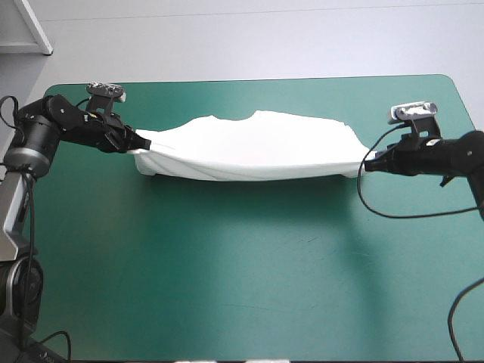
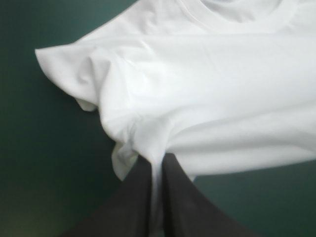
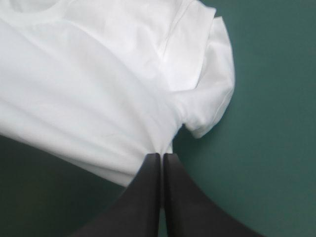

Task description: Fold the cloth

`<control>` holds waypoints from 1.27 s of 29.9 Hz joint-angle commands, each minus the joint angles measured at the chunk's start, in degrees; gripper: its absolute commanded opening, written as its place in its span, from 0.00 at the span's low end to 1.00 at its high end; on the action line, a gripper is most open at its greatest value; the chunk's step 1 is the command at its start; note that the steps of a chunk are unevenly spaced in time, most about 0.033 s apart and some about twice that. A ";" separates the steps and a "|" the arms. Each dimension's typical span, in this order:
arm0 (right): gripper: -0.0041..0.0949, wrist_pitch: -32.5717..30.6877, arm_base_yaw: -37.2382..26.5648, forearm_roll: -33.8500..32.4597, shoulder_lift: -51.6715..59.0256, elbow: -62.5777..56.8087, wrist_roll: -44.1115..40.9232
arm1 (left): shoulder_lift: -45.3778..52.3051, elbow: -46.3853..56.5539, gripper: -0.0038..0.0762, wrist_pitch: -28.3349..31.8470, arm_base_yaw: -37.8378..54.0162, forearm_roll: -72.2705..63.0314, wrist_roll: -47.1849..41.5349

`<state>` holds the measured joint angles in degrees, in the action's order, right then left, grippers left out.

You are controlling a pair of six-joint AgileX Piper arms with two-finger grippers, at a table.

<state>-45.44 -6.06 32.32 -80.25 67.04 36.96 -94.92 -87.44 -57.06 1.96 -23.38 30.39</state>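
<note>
The white T-shirt (image 1: 249,145) hangs stretched between my two grippers above the far half of the teal-green table (image 1: 242,272), sagging a little in the middle. My left gripper (image 1: 142,142) is shut on the T-shirt's left end. My right gripper (image 1: 366,165) is shut on its right end. Seen from the left wrist, the T-shirt (image 2: 197,98) spreads ahead of the left gripper (image 2: 157,165), a sleeve to one side and the collar farthest away. From the right wrist, the T-shirt (image 3: 98,84) fans out ahead of the right gripper (image 3: 161,157), with a sleeve beside it.
A corner of a white surface (image 1: 26,30) shows beyond the table's far left corner. The table's near half lies bare.
</note>
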 commanded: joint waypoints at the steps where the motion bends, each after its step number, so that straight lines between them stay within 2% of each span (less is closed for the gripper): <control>1: 0.03 0.30 -0.38 3.78 5.84 -4.96 1.37 | 6.61 4.59 0.07 3.04 0.04 -3.56 1.32; 14: 0.03 -5.56 -0.38 4.67 21.45 -27.55 -0.74 | 25.61 33.43 0.07 2.07 0.04 -2.16 -0.24; 18: 0.03 -5.79 -0.38 1.38 23.98 -34.65 -3.21 | 30.64 41.61 0.07 1.32 0.04 -0.66 -1.66; 21: 0.03 -5.42 -0.38 -1.28 25.76 -37.27 -6.02 | 32.76 46.00 0.07 1.60 0.04 3.13 -3.19; 28: 0.04 -6.00 -0.38 -0.88 27.04 -37.65 -6.42 | 32.79 48.21 0.07 1.60 0.04 1.86 -3.00; 30: 0.13 -6.00 -0.38 -0.46 27.04 -37.65 -5.65 | 32.69 48.21 0.09 1.48 0.04 1.46 -2.86; 31: 0.20 -6.00 -0.38 -0.32 27.04 -37.65 -5.67 | 32.72 48.21 0.12 1.24 0.04 1.46 -2.57; 35: 0.54 -5.56 -0.38 1.75 27.04 -36.95 -4.26 | 32.72 47.93 0.33 -0.36 0.04 0.55 -1.53; 36: 0.60 -5.83 -0.38 2.17 27.04 -36.22 -4.26 | 32.83 47.45 0.39 -1.11 0.04 0.05 -1.53; 38: 0.63 -6.47 -0.38 2.38 27.04 -33.67 -4.26 | 33.09 45.69 0.49 -2.42 0.04 0.46 -2.06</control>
<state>-51.98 -6.12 31.94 -53.79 29.19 31.92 -63.16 -38.31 -58.06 2.08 -20.96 28.71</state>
